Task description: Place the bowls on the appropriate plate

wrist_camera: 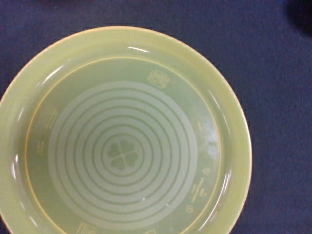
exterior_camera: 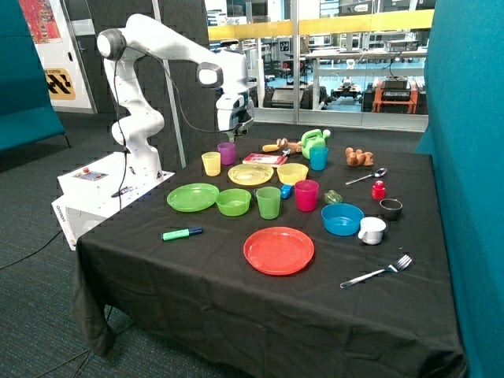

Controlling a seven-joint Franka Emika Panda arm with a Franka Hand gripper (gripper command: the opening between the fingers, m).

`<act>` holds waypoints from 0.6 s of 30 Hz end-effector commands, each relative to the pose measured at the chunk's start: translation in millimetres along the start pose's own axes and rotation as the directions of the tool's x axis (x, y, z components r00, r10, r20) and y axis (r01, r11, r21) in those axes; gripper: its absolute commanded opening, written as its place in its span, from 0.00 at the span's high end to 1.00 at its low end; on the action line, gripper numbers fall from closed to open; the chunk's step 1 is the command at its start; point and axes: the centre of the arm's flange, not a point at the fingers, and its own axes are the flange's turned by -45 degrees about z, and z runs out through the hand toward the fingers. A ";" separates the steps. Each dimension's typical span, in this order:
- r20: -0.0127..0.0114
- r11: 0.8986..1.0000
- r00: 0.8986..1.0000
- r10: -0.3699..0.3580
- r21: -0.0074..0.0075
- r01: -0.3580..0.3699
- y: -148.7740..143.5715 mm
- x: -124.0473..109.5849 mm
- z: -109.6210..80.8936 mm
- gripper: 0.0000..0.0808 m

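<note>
The tool (exterior_camera: 234, 126) hangs above the far edge of the black-draped tabletop (exterior_camera: 197, 291), over the yellow plate (exterior_camera: 250, 174); whether its fingers are spread or pressed together cannot be told, since the outside view shows it small and dark and the wrist view shows no fingers at all. The wrist view is filled by a yellowish-green dish (wrist_camera: 122, 141) seen from straight above, with ringed markings and a clover shape at its middle, lying on dark cloth; it is probably that yellow plate, though the view alone does not settle it. The yellow bowl (exterior_camera: 292, 173) sits on the cloth just beside the yellow plate, touching or nearly touching its rim, not on it. The lime green bowl (exterior_camera: 233, 201) rests on the cloth beside the green plate (exterior_camera: 193, 197), their rims close together, also not on it. A green cup (exterior_camera: 268, 202) stands next to the green bowl, with a pink cup (exterior_camera: 306, 194) a little further along. A red plate (exterior_camera: 279, 250) lies nearer the front, a green marker (exterior_camera: 182, 233) off to one side, and a fork (exterior_camera: 378, 272) near the front corner.
</note>
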 end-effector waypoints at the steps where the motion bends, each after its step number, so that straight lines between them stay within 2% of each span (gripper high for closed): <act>1: 0.010 0.993 0.993 -0.117 0.005 0.117 -0.8 4.6 -0.1 0.00; 3: 0.010 0.993 0.993 -0.116 0.005 0.116 -0.9 6.7 1.9 0.00; 4: 0.010 0.993 0.993 -0.117 0.005 0.117 -1.0 7.2 2.3 0.22; 5: 0.010 0.993 0.993 -0.118 0.005 0.118 -1.3 7.8 2.6 0.49; 6: 0.010 0.993 0.993 -0.118 0.005 0.118 -1.6 8.4 2.8 0.62; 7: 0.010 0.993 0.993 -0.120 0.005 0.120 -2.0 9.2 3.0 0.69; 10: 0.010 0.993 0.992 -0.122 0.005 0.122 -3.7 11.9 4.0 0.74; 18: 0.010 0.991 0.991 -0.130 0.006 0.130 -8.8 22.3 5.9 0.75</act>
